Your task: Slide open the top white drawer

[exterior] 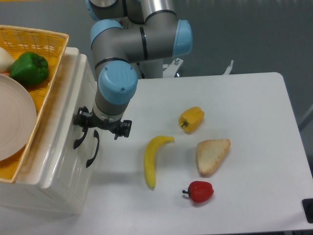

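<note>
Glossy plastic, the top white drawer should slide lightly — hand spread apart beside its black handle, the grip.

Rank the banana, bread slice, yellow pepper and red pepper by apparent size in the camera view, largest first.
1. banana, longest
2. bread slice, though broader, so close to the banana
3. yellow pepper and red pepper: look alike, not ranked

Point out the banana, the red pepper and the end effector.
banana point(151, 160): fixed camera view, middle of its yellow body.
red pepper point(200, 191): fixed camera view, centre of its red flesh.
end effector point(101, 128): fixed camera view, midway between its black fingertips, by the drawer handles.
</note>
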